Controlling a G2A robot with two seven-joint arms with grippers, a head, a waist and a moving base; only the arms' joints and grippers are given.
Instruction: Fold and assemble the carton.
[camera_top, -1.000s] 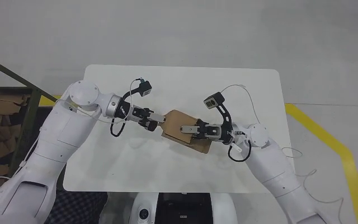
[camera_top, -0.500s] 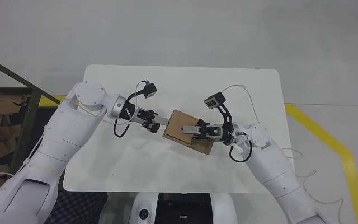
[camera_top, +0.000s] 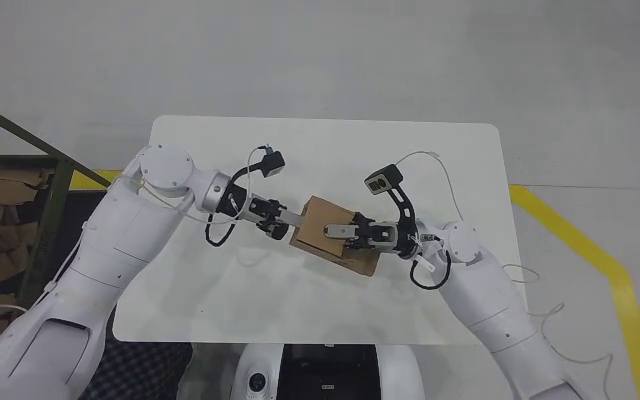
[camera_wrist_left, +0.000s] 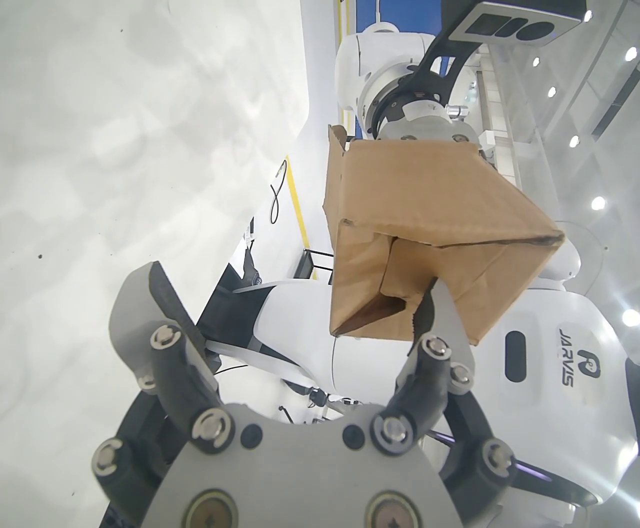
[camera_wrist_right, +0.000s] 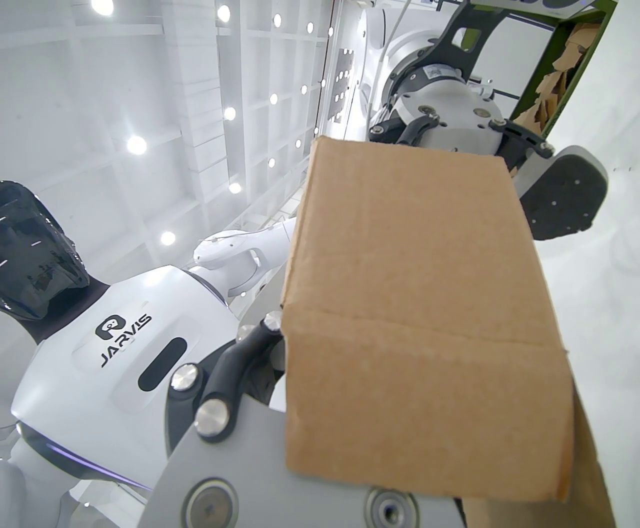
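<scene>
Roughly left-right, carton (camera_top: 320, 212) long axis; folded end toward left fingers (camera_wrist_left: 442, 310).

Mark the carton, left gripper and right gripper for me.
carton (camera_wrist_left: 425, 200), left wrist view, on its broad plain face.
left gripper (camera_wrist_left: 295, 285), left wrist view, midway between its open fingertips.
right gripper (camera_top: 331, 231), top view, at the fingertips over the carton.

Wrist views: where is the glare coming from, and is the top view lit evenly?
Left wrist view: ceiling lamps flare with star streaks beside the brown cardboard carton. Right wrist view: rows of bright lamps dot the ceiling behind the carton, without washing it out. Top view: the white table is evenly lit, no glare.
</scene>
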